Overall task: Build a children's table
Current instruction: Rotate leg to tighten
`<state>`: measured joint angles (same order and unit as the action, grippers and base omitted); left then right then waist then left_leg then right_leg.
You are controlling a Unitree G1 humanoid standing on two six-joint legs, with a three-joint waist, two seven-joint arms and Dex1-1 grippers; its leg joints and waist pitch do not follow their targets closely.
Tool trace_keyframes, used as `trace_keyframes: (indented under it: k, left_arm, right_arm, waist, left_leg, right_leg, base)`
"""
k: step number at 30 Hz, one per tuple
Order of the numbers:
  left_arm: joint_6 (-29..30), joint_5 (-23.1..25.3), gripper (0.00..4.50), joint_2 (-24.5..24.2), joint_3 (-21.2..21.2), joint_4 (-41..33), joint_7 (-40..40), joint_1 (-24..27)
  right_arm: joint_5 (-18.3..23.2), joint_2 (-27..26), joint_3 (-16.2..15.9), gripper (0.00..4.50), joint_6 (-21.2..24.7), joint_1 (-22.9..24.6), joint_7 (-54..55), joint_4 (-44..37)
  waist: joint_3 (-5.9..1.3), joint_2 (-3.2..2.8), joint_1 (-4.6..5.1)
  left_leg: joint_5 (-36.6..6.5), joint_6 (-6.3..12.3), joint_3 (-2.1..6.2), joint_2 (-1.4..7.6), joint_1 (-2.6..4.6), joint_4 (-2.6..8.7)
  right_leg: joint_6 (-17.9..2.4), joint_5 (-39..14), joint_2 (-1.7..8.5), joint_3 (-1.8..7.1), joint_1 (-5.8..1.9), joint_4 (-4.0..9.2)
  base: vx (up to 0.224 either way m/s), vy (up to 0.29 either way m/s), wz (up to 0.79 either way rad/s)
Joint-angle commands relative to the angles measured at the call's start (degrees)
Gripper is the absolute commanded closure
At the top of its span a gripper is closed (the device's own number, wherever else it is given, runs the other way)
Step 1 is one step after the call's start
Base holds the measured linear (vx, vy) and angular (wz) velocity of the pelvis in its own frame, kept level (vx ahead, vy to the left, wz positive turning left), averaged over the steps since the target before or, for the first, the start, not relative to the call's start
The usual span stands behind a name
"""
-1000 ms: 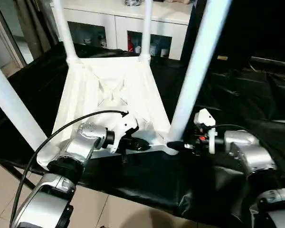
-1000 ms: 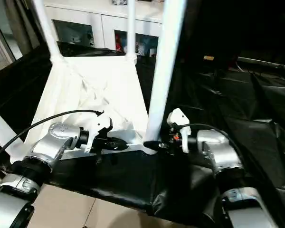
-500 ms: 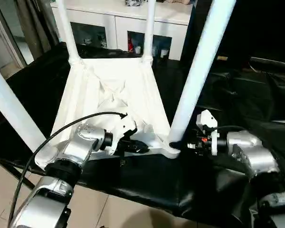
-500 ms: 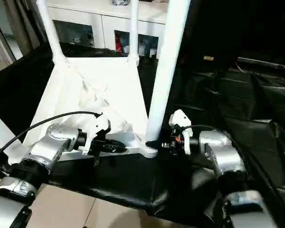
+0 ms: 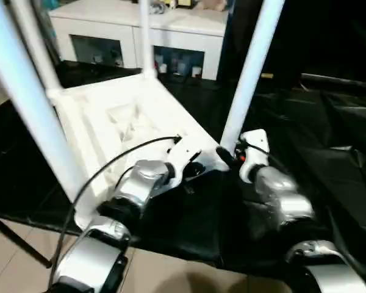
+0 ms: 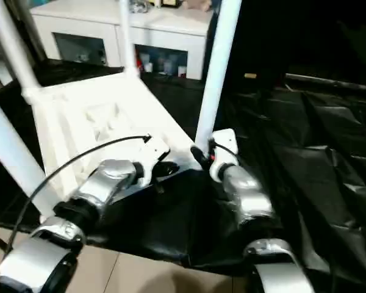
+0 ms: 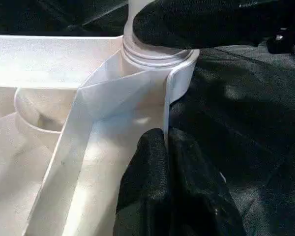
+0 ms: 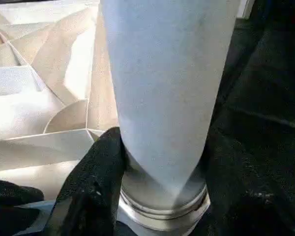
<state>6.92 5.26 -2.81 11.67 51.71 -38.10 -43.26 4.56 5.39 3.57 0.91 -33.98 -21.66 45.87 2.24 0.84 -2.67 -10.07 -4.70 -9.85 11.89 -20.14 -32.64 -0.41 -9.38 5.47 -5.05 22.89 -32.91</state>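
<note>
Left wrist view: the tabletop (image 7: 49, 59) rim is pinched by the left gripper (image 7: 164, 147). At two o'clock, the upright leg (image 8: 167, 83) in its socket is clasped by the right gripper (image 5: 227, 155), the nearer one.

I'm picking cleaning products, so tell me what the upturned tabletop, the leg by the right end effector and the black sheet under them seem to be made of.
Tabletop: looks like moulded white plastic, going by the thin ribs and the smooth, slightly glossy walls.
Leg: a smooth white tube with a matte sheen and a ringed collar at the socket, probably plastic too.
Black sheet: thin, shiny and wrinkled, likely plastic film, though coated fabric is possible.
</note>
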Motion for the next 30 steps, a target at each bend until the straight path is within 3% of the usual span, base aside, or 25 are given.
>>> trace_keyframes:
  k: [1,4,11,12,15,19,22,24,27,28,30]
  left_arm:
    - [-1.3,-0.1,4.5,2.4,0.2,1.1,1.8,-1.6]
    - [-1.3,-0.5,4.5,1.1,0.1,1.5,-0.1,-1.5]
    - [-0.1,-1.7,4.5,-3.2,0.8,-1.1,-10.1,0.0]
    - [-0.3,-1.9,4.5,-4.4,1.1,-1.7,-12.8,0.5]
    - [-0.2,-2.3,4.5,-6.8,1.7,-3.2,-17.7,1.4]
    - [-0.2,-4.2,4.5,-10.3,2.9,-7.0,-27.0,3.6]
    - [-0.2,-5.5,4.5,-11.8,3.4,-9.7,-31.7,5.1]
    - [1.9,-7.5,4.5,-13.1,3.7,-13.2,-36.0,6.7]
    - [2.4,-7.6,4.5,-13.8,3.8,-14.5,-36.8,7.4]
    - [2.0,-7.2,4.5,-14.1,3.8,-14.3,-36.6,7.5]
    - [2.3,-7.2,4.5,-14.4,3.8,-14.8,-36.5,7.8]
  right_arm:
    - [-0.8,-3.8,-4.3,2.49,0.0,0.5,-3.3,1.9]
    - [1.8,-3.3,-4.7,1.81,-0.3,0.8,-11.1,-0.6]
    - [3.0,3.8,-7.0,1.24,0.8,1.1,-26.5,-3.8]
    - [3.4,6.0,-7.4,1.24,1.2,1.2,-30.2,-4.4]
    - [3.9,9.9,-8.0,1.24,1.7,1.8,-36.9,-6.0]
    - [4.3,14.1,-9.4,1.24,3.2,2.6,-44.6,-8.2]
    - [4.4,15.1,-9.7,1.24,3.6,2.7,-46.4,-8.5]
    - [4.6,15.7,-9.9,1.24,4.6,2.8,-47.8,-8.9]
    - [4.7,15.9,-9.9,1.24,5.0,3.0,-48.7,-9.3]
    - [4.6,16.0,-10.1,1.49,5.2,3.2,-49.2,-9.3]
    - [4.9,16.2,-10.4,1.62,5.9,3.4,-50.1,-9.7]
  waist:
    - [-2.93,0.13,-0.05]
    - [-2.98,0.47,-0.2]
    - [-3.18,0.55,-0.65]
    - [-3.15,0.25,-0.68]
    - [-3.42,0.31,-0.92]
    - [-3.58,-0.07,-1.54]
    - [-3.59,-0.03,-1.44]
    - [-3.48,-0.15,-1.58]
    - [-3.39,-0.27,-2.38]
    - [-3.34,-0.09,-2.72]
    - [-3.24,-0.01,-2.79]
  left_leg:
    - [-20.3,1.65,0.21,0.56,0.24,3.96]
    - [-19.5,2.51,0.1,0.66,0.08,3.98]
    - [-15.5,4.28,-0.11,0.84,-0.33,3.77]
    - [-14.7,4.37,-0.17,0.97,-0.37,3.76]
    - [-12.1,4.97,-0.27,1.1,-0.37,3.45]
    - [-8.9,6.26,-0.32,1.45,-0.57,3.27]
    - [-9.5,6.44,-0.41,1.55,-0.51,3.25]
    - [-10.7,5.61,-0.55,1.7,-0.09,3.37]
    - [-11.5,4.54,-0.7,1.9,0.38,3.44]
    - [-12.1,4.24,-0.83,1.81,0.5,3.45]
    - [-12.3,3.61,-0.72,1.75,0.11,3.62]
  right_leg:
    - [-6.0,-28.3,2.6,1.6,-1.95,5.61]
    - [-7.5,-25.7,2.65,1.84,-2.21,5.09]
    - [-10.0,-20.4,2.75,2.06,-2.87,4.34]
    - [-10.6,-18.8,2.8,2.16,-2.79,4.14]
    - [-12.8,-13.5,2.8,2.14,-3.1,3.47]
    - [-15.6,-6.3,2.58,1.97,-3.46,2.36]
    - [-16.4,-5.8,2.65,2.0,-3.42,2.22]
    - [-16.8,-7.2,2.67,2.13,-3.13,2.32]
    - [-16.5,-8.4,2.65,2.29,-2.76,2.44]
    - [-16.1,-9.0,2.57,2.31,-2.65,2.5]
    - [-15.0,-10.1,2.65,2.39,-2.94,2.45]
  base:
    - [0.0,0.0,0.0]
    - [0.0,0.0,0.0]
    - [0.0,0.0,0.0]
    - [0.0,0.0,0.0]
    - [0.0,0.0,0.0]
    - [0.0,0.0,0.0]
    - [0.0,0.0,0.0]
    - [0.0,0.0,0.0]
    - [0.0,0.0,0.0]
    - [0.0,0.0,0.0]
    - [0.0,0.0,0.0]
